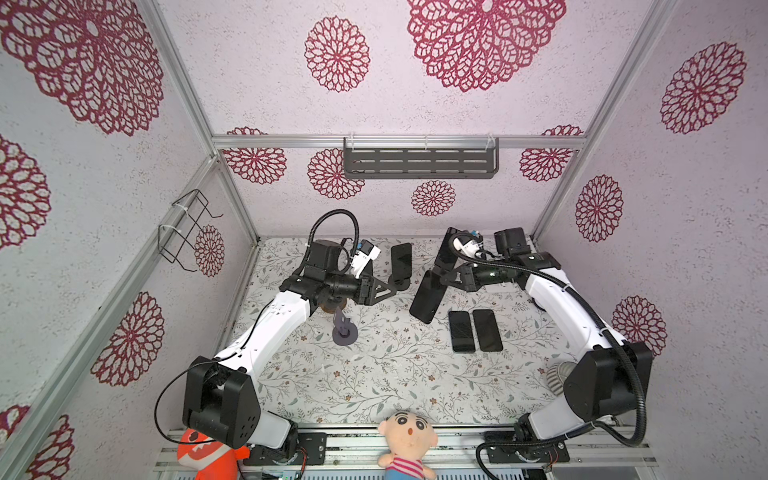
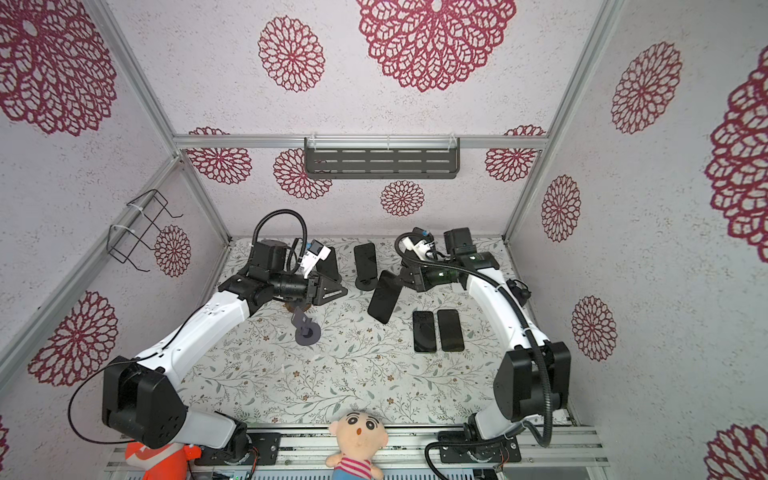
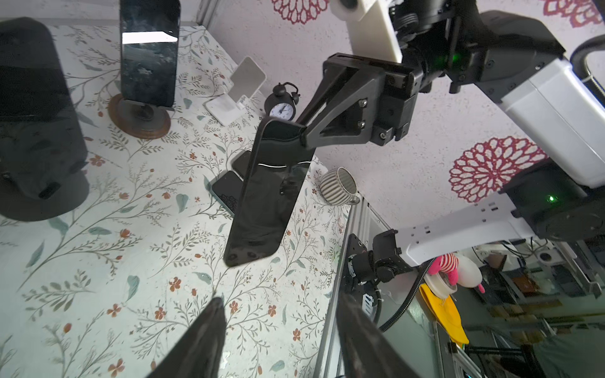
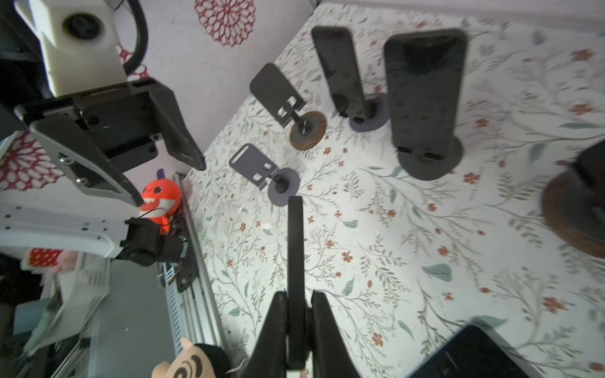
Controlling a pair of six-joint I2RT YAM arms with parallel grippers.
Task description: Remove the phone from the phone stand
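A black phone [image 1: 426,297] [image 2: 384,297] hangs tilted above the floral table, clear of every stand. My right gripper [image 1: 436,277] [image 4: 296,304] is shut on its upper end; in the right wrist view the phone [image 4: 296,245] shows edge-on between the fingers. The left wrist view shows it from the front [image 3: 265,203]. A phone stand [image 4: 425,98] stands empty on the left. My left gripper [image 1: 395,286] [image 3: 280,304] hovers left of the held phone, open, with nothing between its fingers.
Two phones [image 1: 473,330] lie flat on the right. Phones still rest on a grey-based stand [image 1: 401,259] and a wood-based stand [image 3: 149,59]. Empty stands [image 4: 278,95] [image 1: 344,330], a white stand [image 3: 235,95], an alarm clock [image 3: 283,104] and a striped cup [image 3: 339,185] stand around.
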